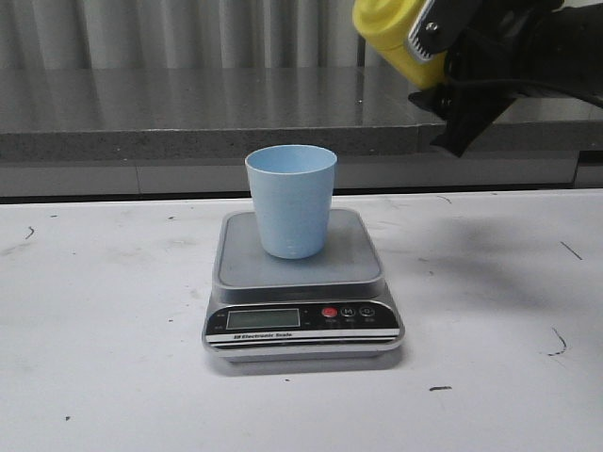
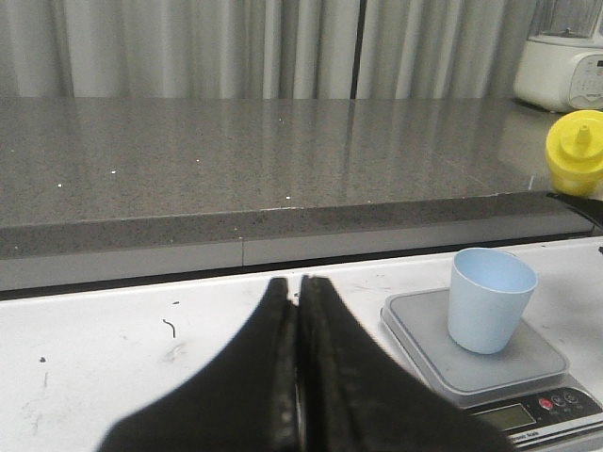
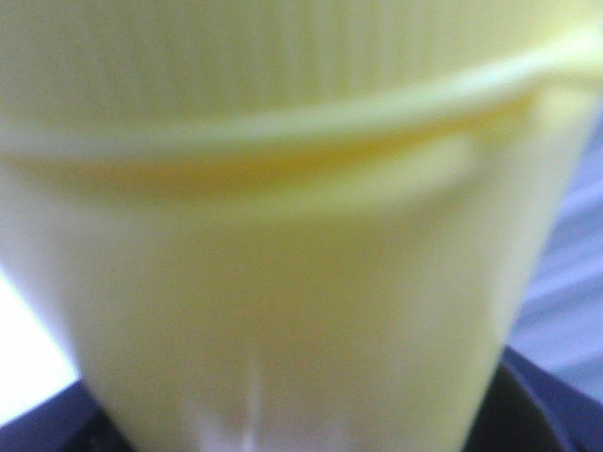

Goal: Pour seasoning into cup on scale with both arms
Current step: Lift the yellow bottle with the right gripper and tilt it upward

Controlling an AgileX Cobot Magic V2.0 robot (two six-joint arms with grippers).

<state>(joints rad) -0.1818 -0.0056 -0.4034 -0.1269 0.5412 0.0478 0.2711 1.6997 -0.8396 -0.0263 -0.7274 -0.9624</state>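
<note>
Two pincers are at work here. The right pincer (image 1: 443,52) is pinching the seasoning (image 1: 396,33), a yellow bottle held high at the upper right of the front view, tilted with its cap end leaning toward the cup, yet well apart from the cup and off to its right. In the right wrist view the bottle (image 3: 283,235) fills the frame, blurred. The left pincer (image 2: 300,377) is pressed together with nothing in it, high over the tabletop (image 1: 94,358), to the left of the scale (image 1: 301,282). The cup (image 1: 291,200) stands upright on the scale's platform. So the bottle is lifted; carrying it over the cup and pouring appear to remain. The display is too small to read.
</note>
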